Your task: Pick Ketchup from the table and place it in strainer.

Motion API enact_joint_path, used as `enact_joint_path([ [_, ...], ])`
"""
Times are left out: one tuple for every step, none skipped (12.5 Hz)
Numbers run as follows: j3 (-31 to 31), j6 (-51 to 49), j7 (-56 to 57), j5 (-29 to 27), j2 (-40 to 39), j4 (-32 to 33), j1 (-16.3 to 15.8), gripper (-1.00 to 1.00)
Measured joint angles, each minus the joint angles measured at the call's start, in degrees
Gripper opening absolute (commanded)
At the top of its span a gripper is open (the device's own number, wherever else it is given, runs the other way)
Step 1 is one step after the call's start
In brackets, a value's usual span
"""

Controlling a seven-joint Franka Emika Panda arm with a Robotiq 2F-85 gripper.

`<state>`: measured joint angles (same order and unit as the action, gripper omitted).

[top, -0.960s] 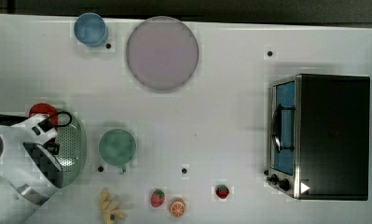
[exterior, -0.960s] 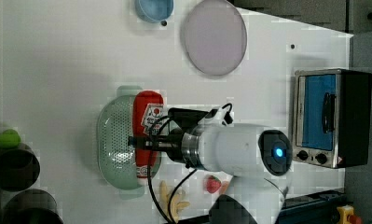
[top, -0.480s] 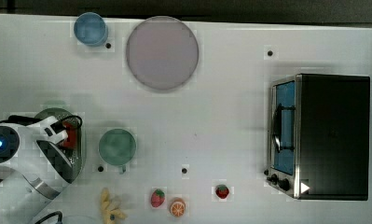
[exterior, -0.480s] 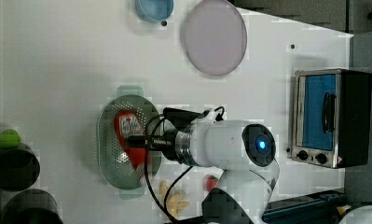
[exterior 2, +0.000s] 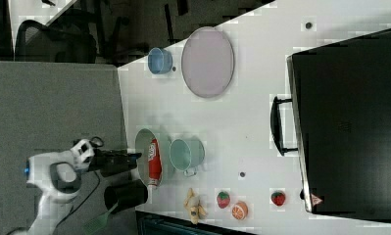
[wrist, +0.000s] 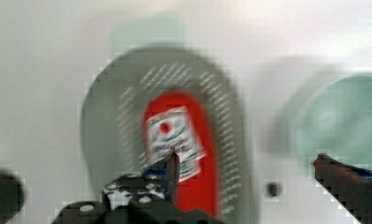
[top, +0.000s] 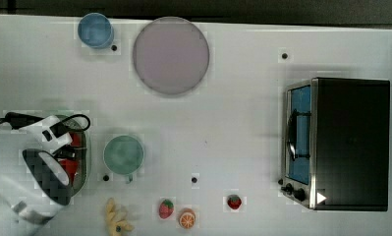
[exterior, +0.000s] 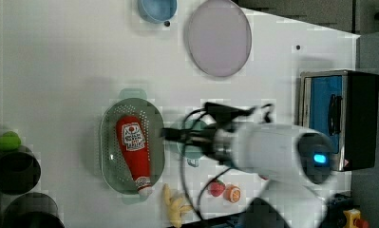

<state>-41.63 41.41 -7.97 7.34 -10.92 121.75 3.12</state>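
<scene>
White tabletop (exterior: 59,61) bore the strainer (exterior: 112,124), in which the ketchup (exterior: 133,149) lay on its side; the gripper (wrist: 244,163) hovered above, fingers spread wide and holding nothing.

White table (top: 242,128), strainer (exterior: 112,142), cup (top: 124,154), plate (top: 170,55), toaster oven (top: 348,142)

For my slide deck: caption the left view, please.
Red plastic ketchup bottle lies inside the pale green perforated oval strainer; open gripper beside it.
</scene>
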Motion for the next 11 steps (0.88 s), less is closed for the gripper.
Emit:
enact_joint_path([
  [0.42, -2.43, 0.0, 0.01, 3.99, -0.11, 1.36, 1.0],
  [0.9, -4.56, 0.0, 0.03, 7.82, -0.34, 3.11, 1.0],
  [2.55, -7.53, 0.0, 0.03, 11.38, -0.9, 4.13, 1.0],
  [4.53, -9.46, 0.0, -0.19, 14.73, -1.23, 5.24, 1.0],
  [7.19, -10.58, -0.01, -0.34, 17.76, -1.57, 6.08, 1.0],
  [10.46, -12.59, -0.01, -1.05, 19.92, -2.57, 6.51, 1.0],
  [14.17, -14.81, -0.01, -3.56, 21.46, -3.47, 6.8, 1.0],
  [17.56, -17.16, -0.01, -6.19, 22.45, -4.48, 7.39, 1.0],
  [20.51, -18.83, 0.04, -8.43, 22.97, -5.26, 8.15, 1.0],
  [23.47, -20.72, 0.32, -9.54, 23.23, -5.82, 8.71, 1.0],
  [25.68, -22.76, 1.33, -9.53, 22.93, -6.71, 9.67, 1.0],
])
